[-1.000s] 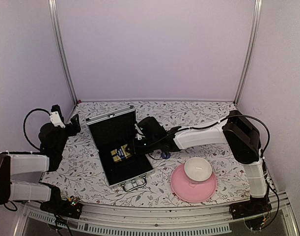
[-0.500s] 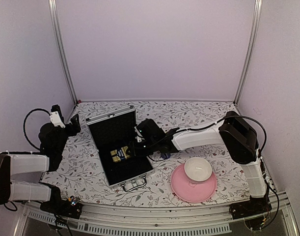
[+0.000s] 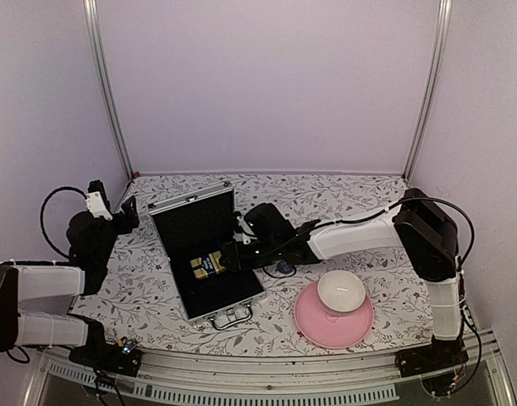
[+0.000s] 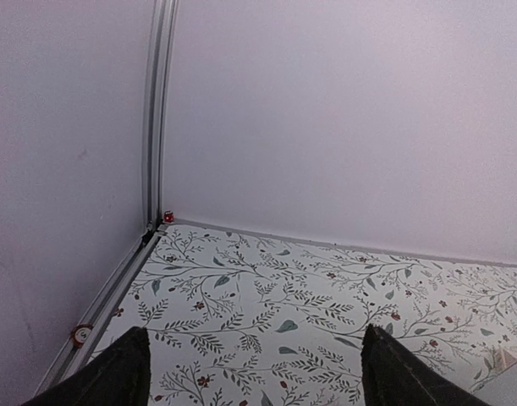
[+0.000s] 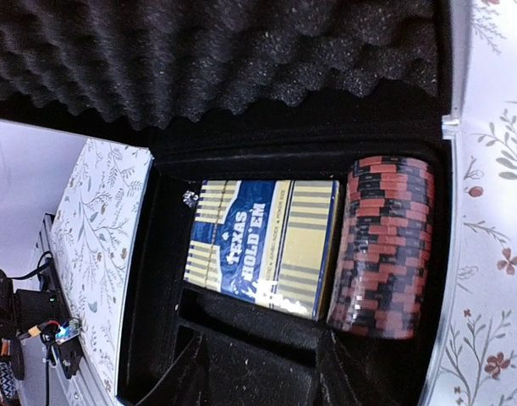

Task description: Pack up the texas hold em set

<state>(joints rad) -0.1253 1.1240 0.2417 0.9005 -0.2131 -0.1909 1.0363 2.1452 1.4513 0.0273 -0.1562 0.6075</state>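
Note:
The silver briefcase [image 3: 195, 223] lies open left of centre, its lid up and lined with black foam [image 5: 241, 59]. In its tray lie a gold-and-blue card box [image 5: 262, 245] [image 3: 207, 265] and, right beside it, a dark red chip stack [image 5: 385, 245] on its side. My right gripper [image 5: 262, 385] [image 3: 233, 254] hovers over the tray's right part, open, with nothing between its fingers [image 5: 184, 381]. A blue round disc [image 3: 283, 269] lies on the cloth just right of the case. My left gripper [image 4: 258, 372] [image 3: 129, 211] is open over bare cloth at the far left.
A pink plate [image 3: 313, 326] with a white bowl [image 3: 341, 290] on it stands at the front right. The case's metal handle [image 3: 231, 317] faces the near edge. Lilac walls close in the floral table, with a metal post [image 4: 156, 110] at the back left corner.
My right gripper's jaws have spread wider over the case tray and its forearm has shifted slightly to the right. The left arm has not moved.

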